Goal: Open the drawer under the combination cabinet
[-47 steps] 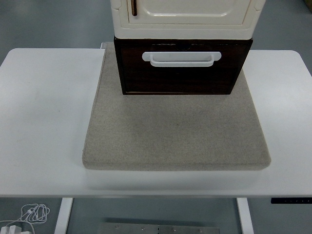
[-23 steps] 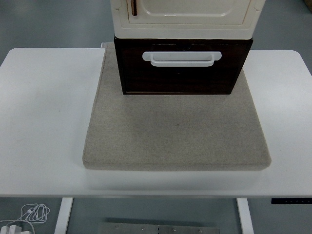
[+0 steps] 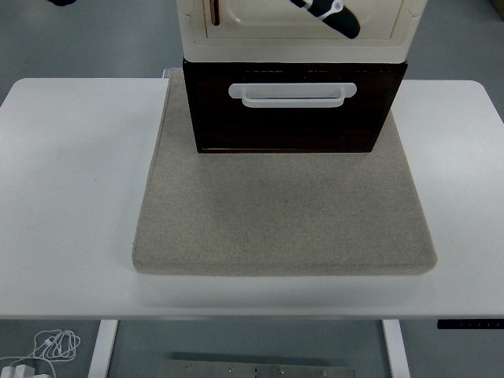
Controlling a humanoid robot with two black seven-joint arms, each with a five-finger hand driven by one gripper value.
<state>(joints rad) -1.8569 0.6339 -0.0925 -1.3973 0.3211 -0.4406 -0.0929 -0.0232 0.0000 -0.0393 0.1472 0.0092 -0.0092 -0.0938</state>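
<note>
Drawer (image 3: 291, 130) — dark brown, shut, under the cream cabinet (image 3: 260, 39) at the far end of a grey mat (image 3: 283, 213) on the table (image 3: 71, 197). White handle (image 3: 293, 94) runs left-right. Neither hand in view — finger state and nearer arm cannot be told. Unidentified dark object (image 3: 337, 21) above.

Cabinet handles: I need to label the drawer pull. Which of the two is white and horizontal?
The wide white handle on the dark brown drawer; the other, a thin brown handle, stands upright on the cream door.

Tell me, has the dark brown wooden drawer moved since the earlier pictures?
No. The dark brown wooden drawer sits closed, its front at the same place on the grey felt mat.
</note>
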